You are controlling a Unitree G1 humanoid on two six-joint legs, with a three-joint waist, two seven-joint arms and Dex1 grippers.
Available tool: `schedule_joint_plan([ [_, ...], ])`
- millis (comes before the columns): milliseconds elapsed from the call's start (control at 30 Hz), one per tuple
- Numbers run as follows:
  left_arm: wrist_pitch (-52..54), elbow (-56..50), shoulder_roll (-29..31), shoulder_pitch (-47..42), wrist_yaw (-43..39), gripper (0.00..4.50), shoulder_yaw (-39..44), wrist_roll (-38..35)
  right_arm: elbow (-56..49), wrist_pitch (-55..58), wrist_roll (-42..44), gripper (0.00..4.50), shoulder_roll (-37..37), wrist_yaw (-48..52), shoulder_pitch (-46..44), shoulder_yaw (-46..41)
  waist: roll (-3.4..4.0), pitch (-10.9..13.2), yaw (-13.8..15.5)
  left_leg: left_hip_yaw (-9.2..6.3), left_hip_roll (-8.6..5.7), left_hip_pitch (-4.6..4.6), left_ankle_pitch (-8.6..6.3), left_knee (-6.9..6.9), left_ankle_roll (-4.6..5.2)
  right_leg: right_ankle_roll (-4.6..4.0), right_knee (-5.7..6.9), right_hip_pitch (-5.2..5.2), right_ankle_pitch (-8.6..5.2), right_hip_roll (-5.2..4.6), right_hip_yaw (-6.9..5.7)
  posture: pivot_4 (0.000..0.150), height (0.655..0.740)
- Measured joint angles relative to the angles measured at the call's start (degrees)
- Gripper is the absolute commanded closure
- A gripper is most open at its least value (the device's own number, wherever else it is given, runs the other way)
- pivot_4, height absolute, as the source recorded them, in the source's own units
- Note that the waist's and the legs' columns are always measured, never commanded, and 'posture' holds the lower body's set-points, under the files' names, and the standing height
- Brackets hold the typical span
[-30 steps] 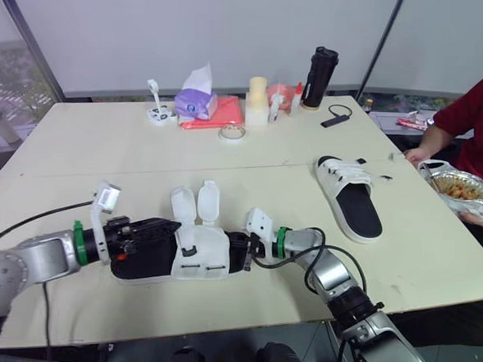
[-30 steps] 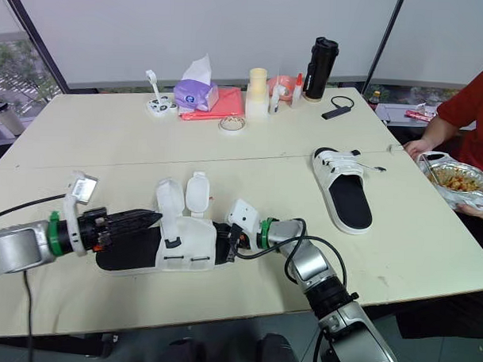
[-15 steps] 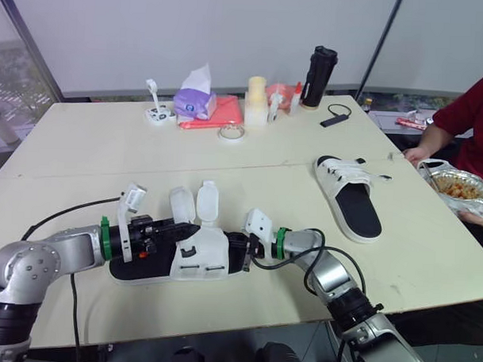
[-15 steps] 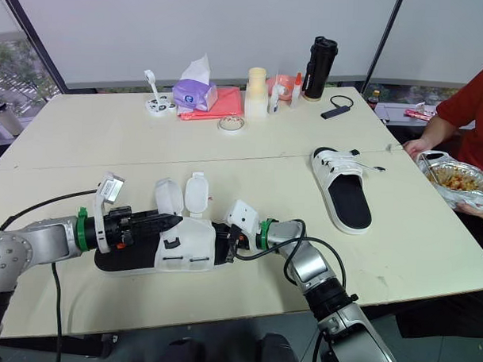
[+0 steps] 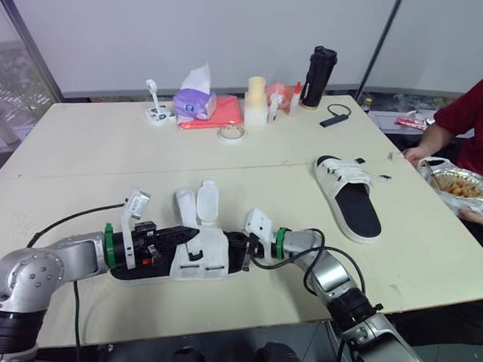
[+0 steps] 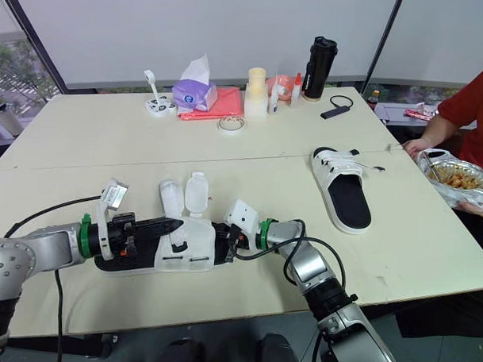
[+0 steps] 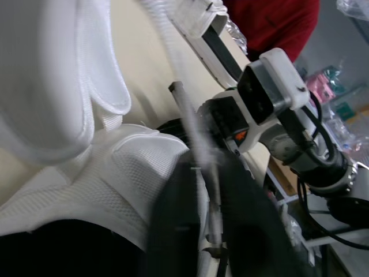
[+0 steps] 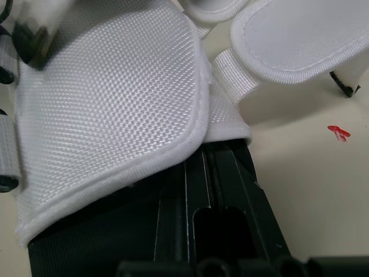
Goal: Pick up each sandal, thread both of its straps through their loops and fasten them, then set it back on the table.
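The near sandal [image 5: 199, 257] lies on the counter [image 5: 108, 144] between the left pincer [image 5: 188, 235] and right pincer [image 5: 241, 251], whose grip cannot be told, its 2 straps [image 5: 207, 202] upright and unthreaded; the second sandal [image 5: 354, 197], well apart, appears fastened, leaving roughly half.

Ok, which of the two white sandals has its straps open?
The nearer sandal: both its straps stand flipped up, unfastened. The farther sandal, on the right, has its straps closed across it.

Head stereo overlooks the table [image 5: 108, 144]; wrist cameras sit close on sandal [image 8: 104, 86].
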Motion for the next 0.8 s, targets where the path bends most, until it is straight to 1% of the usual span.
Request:
schedule_joint_plan([
  [167, 0.23, 0.80, -0.75, -2.15, 0.43, 4.44, 0.23, 0.43, -0.01, 0.00, -0.03, 4.50, 0.01, -0.05, 0.02, -0.04, 0.00, 0.00, 0.00, 0.00, 0.00, 0.00, 0.00, 0.00, 0.00, 0.00, -0.01, 0.00, 0.00, 0.01, 0.00, 0.150, 0.7400],
  [267, 2.79, 2.67, -0.37, -3.12, -0.51, 4.44, 0.98, -2.38, -0.02, 0.00, -0.03, 4.50, 0.02, -0.05, 0.03, -0.04, -0.01, 0.00, -0.02, 0.00, 0.00, -0.02, 0.00, 0.00, 0.00, 0.00, -0.01, -0.01, 0.00, 0.01, 0.00, 0.150, 0.7400],
  [333, 5.49, 4.73, 1.64, -4.43, -3.07, 4.44, 1.31, -5.12, -0.02, 0.00, -0.03, 4.50, 0.05, -0.14, 0.02, -0.06, -0.02, 0.01, -0.02, 0.00, 0.00, -0.04, 0.00, 0.00, 0.00, 0.00, 0.00, -0.04, 0.00, 0.03, -0.03, 0.150, 0.7400],
  [400, 7.38, 6.92, 5.21, -6.00, -7.74, 4.44, 1.48, -5.55, -0.02, 0.00, -0.04, 4.50, 0.13, -0.17, 0.02, -0.04, -0.01, 0.01, -0.08, 0.02, -0.01, -0.05, 0.00, -0.01, 0.00, -0.02, -0.01, -0.07, -0.01, 0.05, -0.01, 0.150, 0.7400],
  [433, 7.84, 8.28, 6.86, -6.92, -10.37, 4.44, 1.24, -5.00, -0.01, 0.00, -0.05, 4.50, 0.14, -0.18, 0.02, -0.05, -0.02, 0.01, -0.09, 0.02, -0.02, -0.06, 0.00, -0.01, 0.00, -0.02, -0.01, -0.07, -0.02, 0.06, -0.02, 0.150, 0.7400],
  [500, 7.94, 10.11, 8.03, -8.08, -13.79, 4.44, 0.43, -3.37, 0.01, 0.00, -0.09, 4.50, 0.15, -0.18, 0.03, -0.08, 0.00, 0.01, -0.09, 0.03, -0.02, -0.05, 0.00, -0.03, 0.00, -0.04, -0.03, -0.07, -0.03, 0.04, -0.01, 0.150, 0.7400],
  [600, 7.77, 12.96, 8.11, -8.83, -18.82, 4.44, -2.99, 0.49, 0.01, 0.01, -0.27, 4.50, 0.44, -0.28, 0.04, -0.09, 0.00, 0.01, -0.20, 0.03, -0.01, -0.05, 0.00, -0.05, 0.00, -0.05, -0.03, -0.11, -0.03, 0.05, 0.00, 0.150, 0.7400],
  [800, 6.12, 15.62, 7.16, -11.10, -24.90, 4.44, -8.83, 7.55, -0.23, 0.02, -0.40, 4.50, 0.73, -0.67, 0.25, -0.07, -0.01, 0.01, -0.39, 0.01, 0.01, -0.14, 0.00, -0.08, 0.00, -0.07, -0.02, -0.21, -0.04, 0.06, 0.00, 0.150, 0.7400],
])
